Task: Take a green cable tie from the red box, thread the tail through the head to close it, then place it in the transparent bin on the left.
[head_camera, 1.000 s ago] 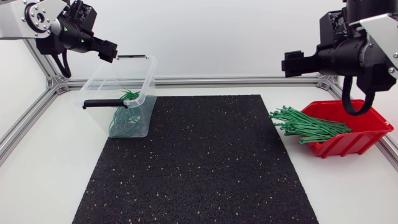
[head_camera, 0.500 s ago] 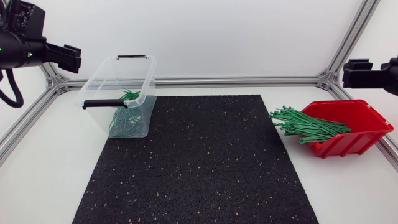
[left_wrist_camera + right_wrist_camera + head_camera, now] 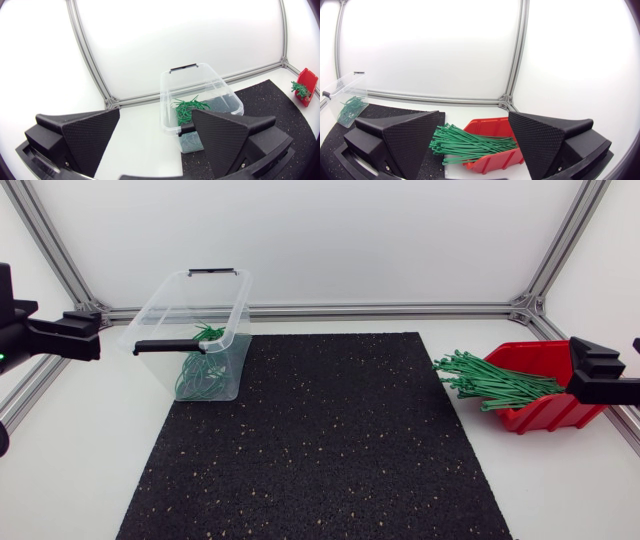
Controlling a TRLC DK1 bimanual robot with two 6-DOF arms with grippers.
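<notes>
Your left gripper (image 3: pixel 156 119) — high at the table's left edge, near the transparent bin (image 3: pixel 150 308); fingers wide apart, nothing between them.

Transparent bin: upright at the far left corner of the black mat (image 3: pixel 320 450), with a tangle of looped green ties (image 3: pixel 200 372) inside.

Green cable ties (image 3: pixel 492 383): your supply, a loose bundle spilling from the open mouth of the red box (image 3: pixel 545 417) toward the mat.

Red box: on the white table (image 3: pixel 90 470), just right of the mat.

Your right gripper (image 3: pixel 473 121) — at the right edge, well above the box's height; fingers spread wide, holding nothing.
</notes>
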